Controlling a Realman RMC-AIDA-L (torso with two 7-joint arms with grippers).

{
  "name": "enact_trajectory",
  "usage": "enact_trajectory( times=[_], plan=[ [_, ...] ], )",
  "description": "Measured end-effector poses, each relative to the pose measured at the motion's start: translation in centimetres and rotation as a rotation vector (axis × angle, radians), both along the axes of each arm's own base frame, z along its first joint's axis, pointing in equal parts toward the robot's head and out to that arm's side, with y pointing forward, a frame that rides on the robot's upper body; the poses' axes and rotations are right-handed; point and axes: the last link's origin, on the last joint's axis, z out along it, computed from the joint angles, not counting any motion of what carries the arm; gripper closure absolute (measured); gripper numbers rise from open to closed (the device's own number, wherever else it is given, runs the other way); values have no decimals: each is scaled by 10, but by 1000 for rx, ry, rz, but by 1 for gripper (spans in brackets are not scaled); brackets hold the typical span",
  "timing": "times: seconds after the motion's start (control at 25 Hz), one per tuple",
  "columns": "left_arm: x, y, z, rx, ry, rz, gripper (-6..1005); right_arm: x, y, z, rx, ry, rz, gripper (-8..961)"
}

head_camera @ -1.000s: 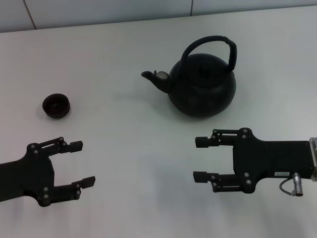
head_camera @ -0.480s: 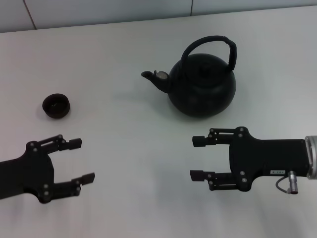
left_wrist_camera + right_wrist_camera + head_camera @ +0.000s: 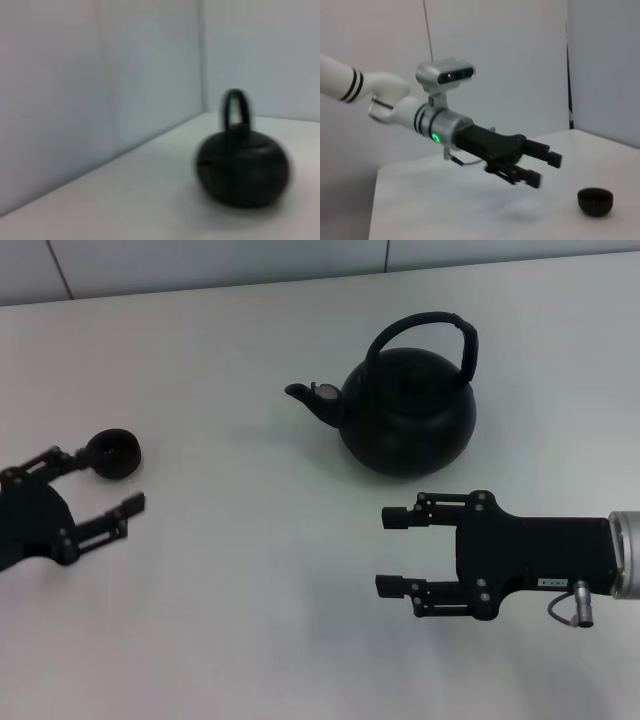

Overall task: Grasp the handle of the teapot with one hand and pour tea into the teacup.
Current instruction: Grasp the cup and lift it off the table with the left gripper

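Note:
The matte black teapot (image 3: 405, 425) stands at the table's centre-right, spout pointing left, with its arched handle (image 3: 425, 322) upright over the top. It also shows in the left wrist view (image 3: 243, 170), with its handle (image 3: 235, 107). The small dark teacup (image 3: 113, 453) sits at the far left. My left gripper (image 3: 110, 482) is open right by the teacup, one finger reaching its near side. My right gripper (image 3: 390, 552) is open and empty, in front of the teapot and apart from it. The right wrist view shows the left gripper (image 3: 545, 167) above and beside the teacup (image 3: 595, 201).
The white table (image 3: 250, 570) carries only the teapot and teacup. A pale wall (image 3: 200, 260) runs along the table's far edge.
My left gripper has moved away from me and to the left, up to the teacup. My right gripper has shifted slightly left and farther away. Teapot and teacup have not moved.

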Motion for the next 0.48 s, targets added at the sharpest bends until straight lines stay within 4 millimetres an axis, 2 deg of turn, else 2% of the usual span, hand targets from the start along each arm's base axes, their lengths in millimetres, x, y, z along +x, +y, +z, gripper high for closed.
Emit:
enact_trajectory(
  times=[0.24,0.48],
  plan=[
    [-12,15,-7,117,-7,94,218,-5,3,-2,0,15,12,261],
    [-17,23,-15,124,-1,154,219,-6,4,-1,4,16,16,261]
  ],
)
